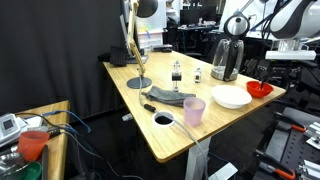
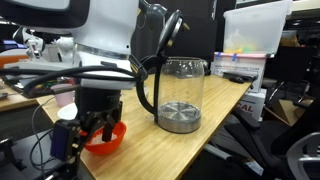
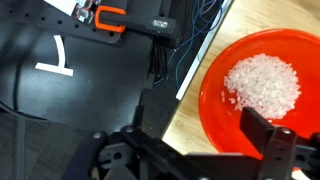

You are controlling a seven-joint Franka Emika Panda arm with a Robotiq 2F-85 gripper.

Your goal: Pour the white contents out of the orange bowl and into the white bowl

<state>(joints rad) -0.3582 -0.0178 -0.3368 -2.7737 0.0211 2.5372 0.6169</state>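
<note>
gripper (image 3: pixel 185 150) wide open, holding nothing, one finger (image 3: pixel 265 140) above the orange bowl (image 3: pixel 250 100), contact unclear; the bowl, white grains (image 3: pixel 262 82) inside, sits at the table (image 1: pixel 222 118) edge just beside the white bowl (image 1: pixel 231 97)

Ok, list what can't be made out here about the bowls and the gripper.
Orange bowl: contents hidden behind the gripper in an exterior view.
Its right side: cut off by the wrist view's edge.
White bowl: inside too small to read in an exterior view.
Gripper-to-rim contact: unclear.
</note>
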